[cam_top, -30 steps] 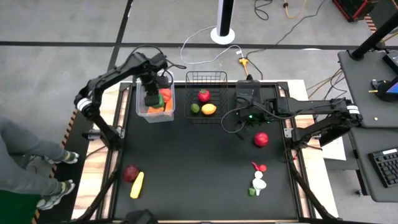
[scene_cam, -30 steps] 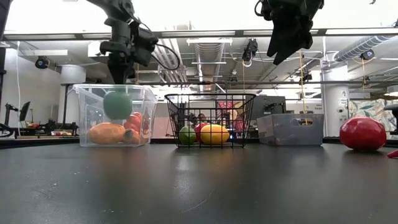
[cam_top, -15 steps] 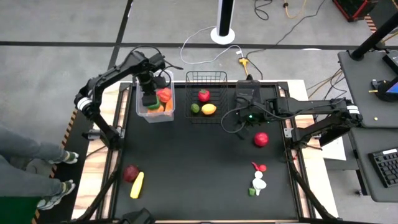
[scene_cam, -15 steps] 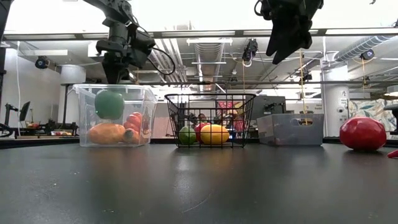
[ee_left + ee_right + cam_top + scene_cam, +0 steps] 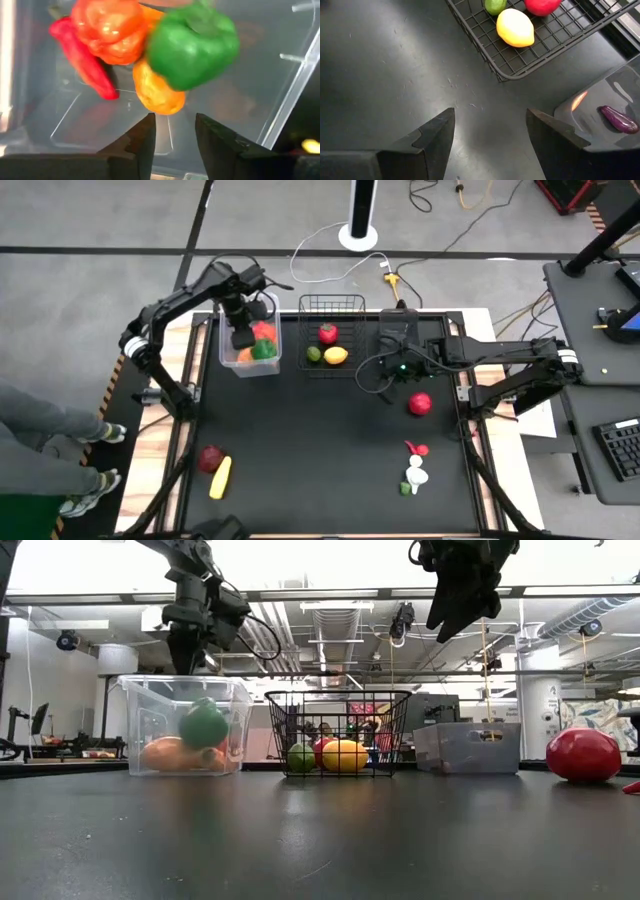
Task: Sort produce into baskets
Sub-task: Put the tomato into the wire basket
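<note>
Black table, strewn produce around baskets

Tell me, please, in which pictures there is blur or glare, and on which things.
Left wrist view: the green pepper looks soft-edged, likely motion blur, above the clear tub. Low view: ceiling lights wash out the top; table mirrors the baskets faintly. Right wrist view: a bright glint on the smoky bin.

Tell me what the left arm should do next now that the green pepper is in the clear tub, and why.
Probably lift the left gripper straight up out of the clear tub. Its fingers are parted with nothing between them, and the green pepper already lies among the other produce inside.
</note>
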